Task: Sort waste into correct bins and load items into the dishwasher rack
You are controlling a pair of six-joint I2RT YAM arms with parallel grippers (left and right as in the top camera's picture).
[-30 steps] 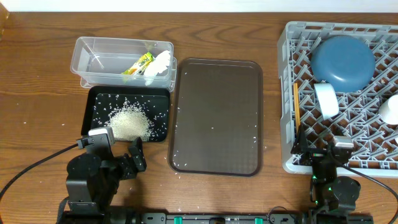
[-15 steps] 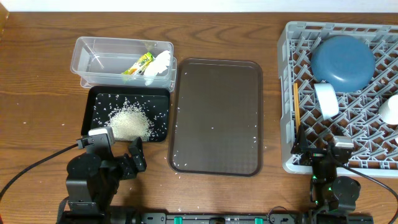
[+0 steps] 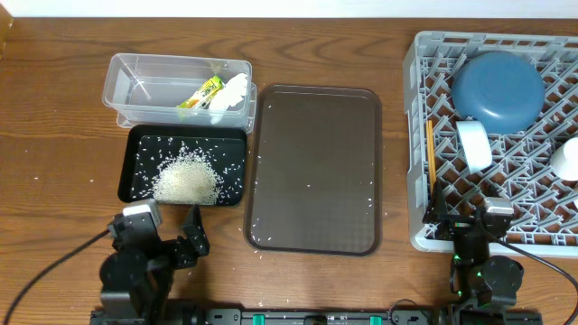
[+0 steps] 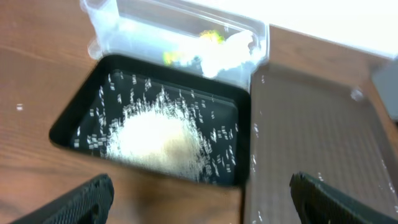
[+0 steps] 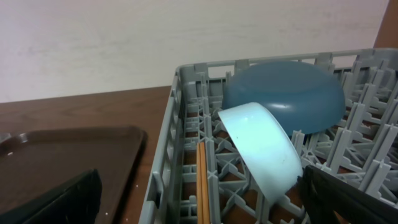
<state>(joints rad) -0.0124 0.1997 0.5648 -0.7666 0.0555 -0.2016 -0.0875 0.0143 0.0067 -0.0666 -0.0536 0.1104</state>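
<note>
The wooden table [image 3: 54, 135] carries everything. The grey dishwasher rack [image 3: 417, 135] takes up its right end, and the brown serving tray [image 3: 316, 171] lies in the middle, bare but for a few stray grains. To the left of that sit the clear tub [image 3: 153, 86] at the back and the black tray [image 3: 131, 181] just in front of it.

In the rack the dark-blue bowl [image 3: 498, 88] leans face down at the back, the light-blue bowl [image 3: 473, 144] stands on edge against it, the chopsticks [image 3: 430, 149] lie along the left wall and a white cup [image 3: 567, 160] sits at the right edge.

The rice heap [image 3: 187, 178] is in the black tray. The napkin [image 3: 233, 92] and snack wrapper [image 3: 203, 92] lie side by side in the tub.

The left hand [image 4: 199, 202] hovers just short of the black tray, fingers spread wide, holding nothing. The right hand [image 5: 199, 199] hangs at the rack's near left corner, likewise wide apart and empty
</note>
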